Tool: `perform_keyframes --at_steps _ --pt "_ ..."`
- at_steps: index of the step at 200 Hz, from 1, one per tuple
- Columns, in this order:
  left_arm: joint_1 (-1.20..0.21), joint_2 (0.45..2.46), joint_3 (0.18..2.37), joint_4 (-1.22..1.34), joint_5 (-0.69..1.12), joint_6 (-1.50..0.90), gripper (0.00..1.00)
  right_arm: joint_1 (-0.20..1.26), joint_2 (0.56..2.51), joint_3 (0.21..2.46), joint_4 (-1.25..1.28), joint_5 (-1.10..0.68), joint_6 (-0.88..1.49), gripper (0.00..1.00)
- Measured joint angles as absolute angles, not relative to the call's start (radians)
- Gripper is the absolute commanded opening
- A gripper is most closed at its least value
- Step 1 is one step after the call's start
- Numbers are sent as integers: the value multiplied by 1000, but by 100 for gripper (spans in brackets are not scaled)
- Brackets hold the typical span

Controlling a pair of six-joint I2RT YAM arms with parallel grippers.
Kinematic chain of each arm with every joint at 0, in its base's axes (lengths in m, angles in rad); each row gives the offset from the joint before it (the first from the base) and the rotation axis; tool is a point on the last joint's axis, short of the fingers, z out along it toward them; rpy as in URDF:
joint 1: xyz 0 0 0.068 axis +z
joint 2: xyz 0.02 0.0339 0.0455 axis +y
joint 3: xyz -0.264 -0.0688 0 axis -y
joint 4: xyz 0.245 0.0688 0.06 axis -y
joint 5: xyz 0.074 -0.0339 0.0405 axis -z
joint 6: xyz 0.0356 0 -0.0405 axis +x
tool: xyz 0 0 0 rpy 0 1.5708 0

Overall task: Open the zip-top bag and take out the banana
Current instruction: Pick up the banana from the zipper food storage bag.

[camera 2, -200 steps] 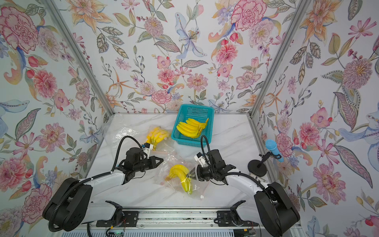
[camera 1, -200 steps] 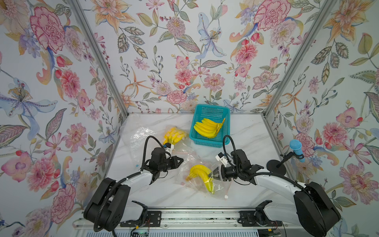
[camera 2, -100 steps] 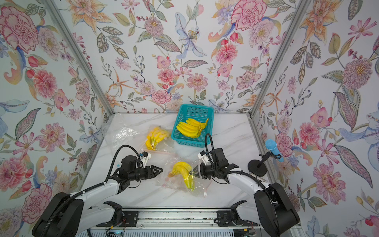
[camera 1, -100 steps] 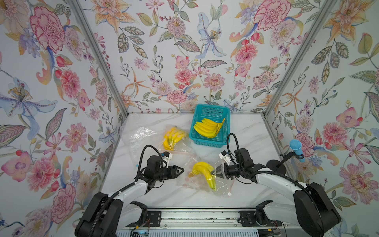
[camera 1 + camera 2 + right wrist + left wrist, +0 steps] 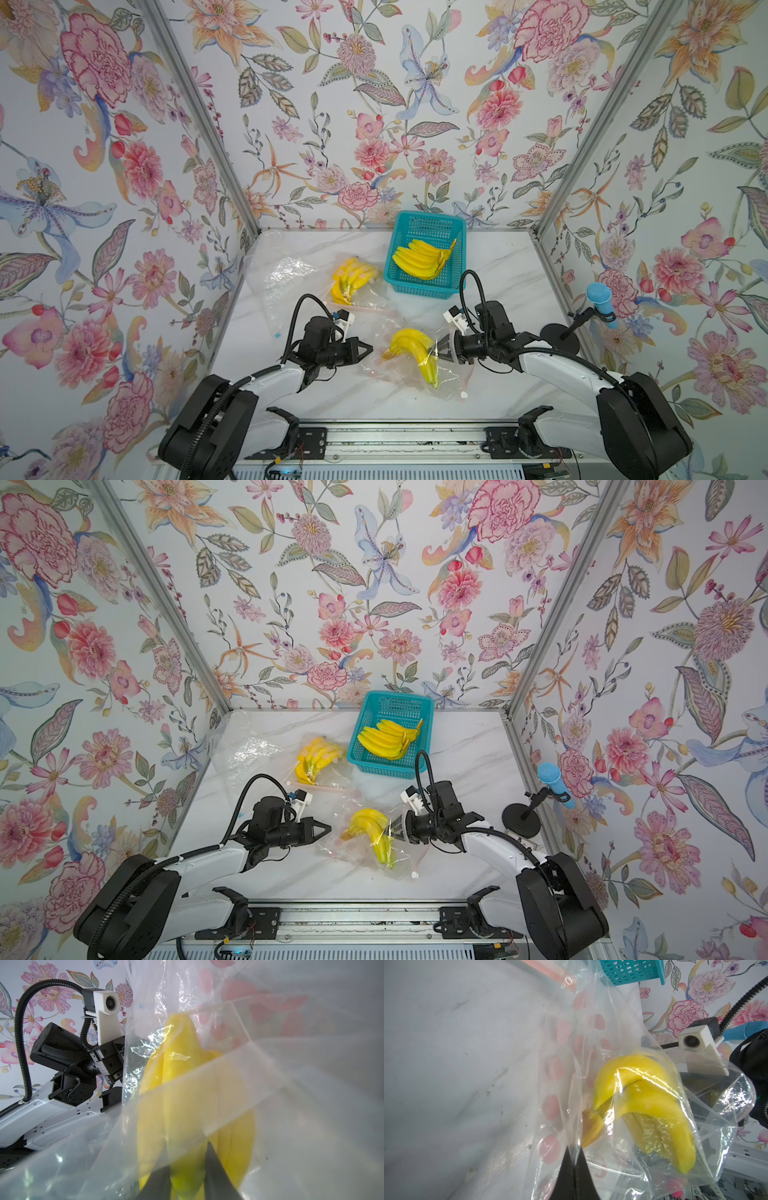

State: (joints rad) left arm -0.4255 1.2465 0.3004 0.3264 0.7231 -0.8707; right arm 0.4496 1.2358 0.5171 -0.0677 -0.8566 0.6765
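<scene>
**Bag gripped at one end, right claw inside it, banana not out yet**

The left claw (image 5: 368,347) is closed tight, with its tips together at the near edge of the bag (image 5: 449,382). In its wrist view a fold of film runs right into the tips of the left claw (image 5: 574,1148). It looks pinched, but I'm not fully sure.

The right claw (image 5: 441,348) has its jaws a little apart, reaching in through the bag's open mouth, around a banana of the bunch. In its wrist view yellow shows between the tips.

The banana (image 5: 409,340) is a bunch. It's inside the bag, between the two claws and closer to the right one. That end of the bag looks lifted off the bench (image 5: 498,266).

Progress, as I judge it:
- Both grips are set, and this looks like the draw-out step.
- The zip is open.
- Left to do: draw the bunch out.

Counts:
- Claws: 2.
- Bags: 3.
  - The held one.
  - A second bag (image 5: 370,297) just beyond the left claw, with a bunch in it.
  - An empty bag (image 5: 282,270) farther out past that.
- Bunches: 3.
  - The banana.
  - The bagged bunch (image 5: 351,278).
  - The basket bunch (image 5: 419,259).
- Basket (image 5: 424,289): 1, beyond the right claw toward the back wall.
- Microphone (image 5: 598,297): 1, on a stand well behind the right claw.
</scene>
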Motion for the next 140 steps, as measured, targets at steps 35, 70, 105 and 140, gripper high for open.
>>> perform_keyframes --at_steps 35,70,105,140 --pt "-403 1195 358 162 638 -813 0 404 1184 479 -91 -857 670 24" --pt "-334 1078 435 -31 511 -728 0 329 1120 458 -147 -861 650 25" --pt "-281 1037 474 -151 406 -678 0 249 1056 455 -204 -891 625 25" --pt "-234 1021 475 -218 348 -669 0 163 999 448 -289 -910 585 25"
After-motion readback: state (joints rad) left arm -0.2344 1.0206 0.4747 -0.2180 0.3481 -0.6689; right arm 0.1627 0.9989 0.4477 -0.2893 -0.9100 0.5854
